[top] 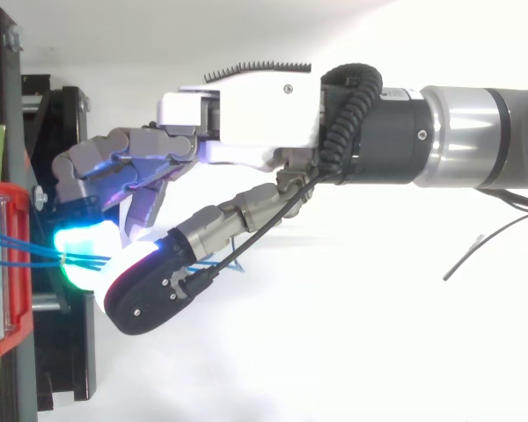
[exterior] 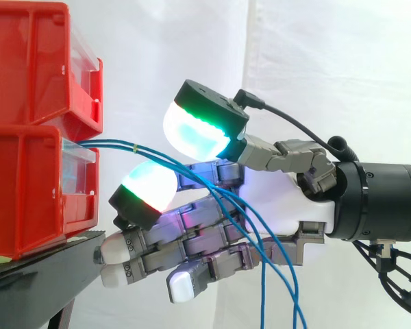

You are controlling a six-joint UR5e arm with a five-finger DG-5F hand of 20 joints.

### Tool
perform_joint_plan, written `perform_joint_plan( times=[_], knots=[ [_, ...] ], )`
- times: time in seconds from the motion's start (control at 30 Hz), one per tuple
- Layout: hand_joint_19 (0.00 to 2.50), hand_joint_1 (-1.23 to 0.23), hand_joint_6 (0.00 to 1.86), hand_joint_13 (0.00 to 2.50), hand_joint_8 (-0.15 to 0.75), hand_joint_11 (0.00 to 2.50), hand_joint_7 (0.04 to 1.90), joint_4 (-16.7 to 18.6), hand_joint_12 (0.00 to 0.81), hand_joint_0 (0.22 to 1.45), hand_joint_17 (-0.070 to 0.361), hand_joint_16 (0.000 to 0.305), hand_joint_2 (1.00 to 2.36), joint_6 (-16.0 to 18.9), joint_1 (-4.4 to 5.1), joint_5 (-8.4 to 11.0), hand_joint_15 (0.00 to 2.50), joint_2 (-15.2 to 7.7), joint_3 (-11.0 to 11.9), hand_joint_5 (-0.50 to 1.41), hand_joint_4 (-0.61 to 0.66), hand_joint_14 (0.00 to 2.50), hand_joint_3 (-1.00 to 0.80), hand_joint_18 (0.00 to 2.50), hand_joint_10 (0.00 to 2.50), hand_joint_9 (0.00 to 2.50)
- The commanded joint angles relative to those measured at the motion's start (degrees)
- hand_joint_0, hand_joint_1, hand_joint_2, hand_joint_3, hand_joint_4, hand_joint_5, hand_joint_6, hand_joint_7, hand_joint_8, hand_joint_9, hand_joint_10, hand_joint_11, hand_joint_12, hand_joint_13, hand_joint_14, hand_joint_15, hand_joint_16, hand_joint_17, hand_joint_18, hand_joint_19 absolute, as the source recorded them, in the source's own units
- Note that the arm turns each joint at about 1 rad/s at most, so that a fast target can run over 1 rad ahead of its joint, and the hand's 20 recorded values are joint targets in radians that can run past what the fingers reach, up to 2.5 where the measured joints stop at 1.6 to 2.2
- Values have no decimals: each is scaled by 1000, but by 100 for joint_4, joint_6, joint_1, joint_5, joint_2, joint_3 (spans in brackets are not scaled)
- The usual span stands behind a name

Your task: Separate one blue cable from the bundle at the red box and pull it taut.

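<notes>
White curtain [exterior: 315,68] behind, and up against it the hand [exterior: 288,195] is right in at the lower red box [exterior: 27,192] on the black stand [exterior: 41,274]. Blue cables [exterior: 116,145] leave the box front as a tight bundle, fan apart as they cross the palm, then hang slack below.

Fingers are apart. The thumb pad [exterior: 188,130] glows green above the strands and one finger pad [exterior: 147,185] sits below. Curtain shows between them, and nothing is clamped yet. From above, those pads [top: 79,255] sit just beside the box face.

Now the tricky bit, I'd say: all the strands run through that same gap, so closing here would likely trap the lot. Better to work where they spread. Slip one pad under a single strand, pinch only that one, and draw straight away from the box, steady, no jerk.
</notes>
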Motion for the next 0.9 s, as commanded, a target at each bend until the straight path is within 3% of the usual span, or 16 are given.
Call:
perform_joint_plan(
  times=[0.0,0.3,0.57,0.87],
  knots=[
    [640,-567,555,495,316,335,1361,-31,390,569,114,51,1003,-15,0,0,258,0,40,-137,187,10,-468,650,11,591],
    [631,-585,633,508,314,346,1299,-409,384,620,111,49,1014,-6,0,26,263,0,198,-148,168,10,-329,656,14,613],
    [630,-639,678,506,315,367,1291,-382,385,618,111,49,1020,-15,9,35,265,0,198,-161,167,10,-232,658,12,609],
    [619,-706,809,510,318,396,1150,-382,388,628,112,50,1020,-15,9,35,262,0,189,-203,159,10,-244,669,13,605]
  ],
)
